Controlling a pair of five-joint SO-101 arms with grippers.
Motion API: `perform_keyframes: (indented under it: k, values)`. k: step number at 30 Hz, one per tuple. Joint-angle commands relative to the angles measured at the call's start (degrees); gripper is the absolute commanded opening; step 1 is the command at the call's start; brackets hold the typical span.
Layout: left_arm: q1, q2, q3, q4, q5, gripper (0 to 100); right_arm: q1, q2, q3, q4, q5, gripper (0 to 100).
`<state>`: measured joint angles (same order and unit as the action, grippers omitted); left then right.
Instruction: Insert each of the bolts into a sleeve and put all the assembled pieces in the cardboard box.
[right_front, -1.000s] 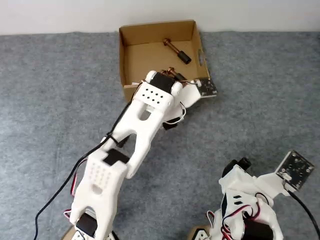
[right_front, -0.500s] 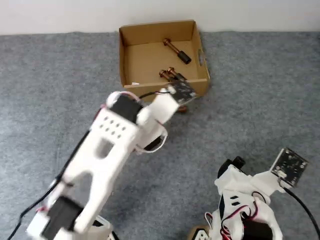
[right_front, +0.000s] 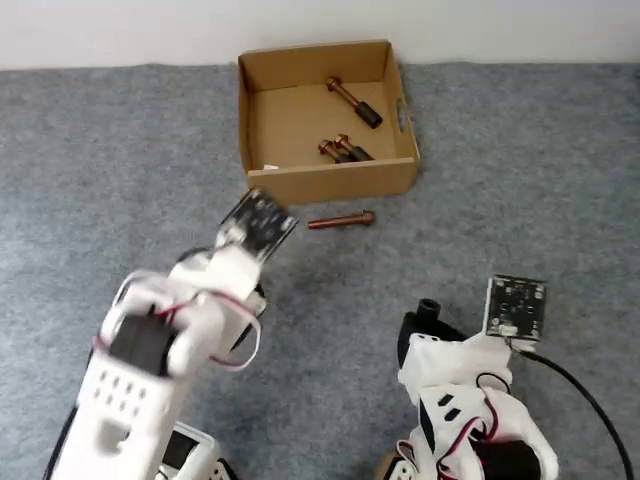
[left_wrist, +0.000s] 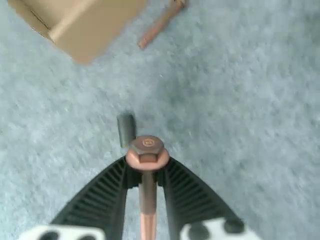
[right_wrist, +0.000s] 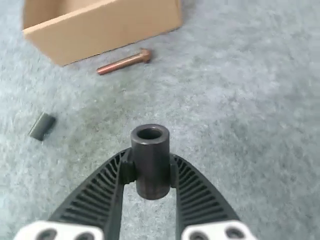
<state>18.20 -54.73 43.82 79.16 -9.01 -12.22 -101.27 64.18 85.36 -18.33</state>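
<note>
Bolt clamped in left end effector, sleeve in right end effector

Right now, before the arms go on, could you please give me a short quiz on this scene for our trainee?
1. True or false: the left gripper is shut on a sleeve.
2. Where does the loose bolt lie? A: inside the cardboard box; B: on the grey carpet, just outside the box wall that faces the arms; C: in the right gripper.
3. Fill in: the right gripper holds a dark ____, its open bore towards the wrist camera.

Key: 1 false, it holds a bolt. 2 B. 3 sleeve.
</note>
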Motion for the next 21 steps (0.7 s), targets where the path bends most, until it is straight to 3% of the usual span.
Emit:
perform_keyframes:
  k: [1,4,12,15,21]
  values:
    - [-0.4,-12.7,5.8,-6.1,0.8,0,-1.5,0.3,-0.4,-1.7,4.2,0.8]
    - [-0.4,-21.1,10.9,-9.3,1.4,0,-2.8,0.3,-0.4,-1.8,6.2,0.8]
    - [1.4,-38.9,20.5,-17.8,11.3,1,-10.8,-0.1,1.1,-2.6,13.5,0.8]
    - [2.4,-44.3,23.8,-20.6,12.8,1,-13.8,-0.1,4.5,-6.5,17.8,0.8]
    - [2.5,-49.6,27.6,-27.8,23.5,1,-23.3,0.3,9.4,-17.8,27.3,0.8]
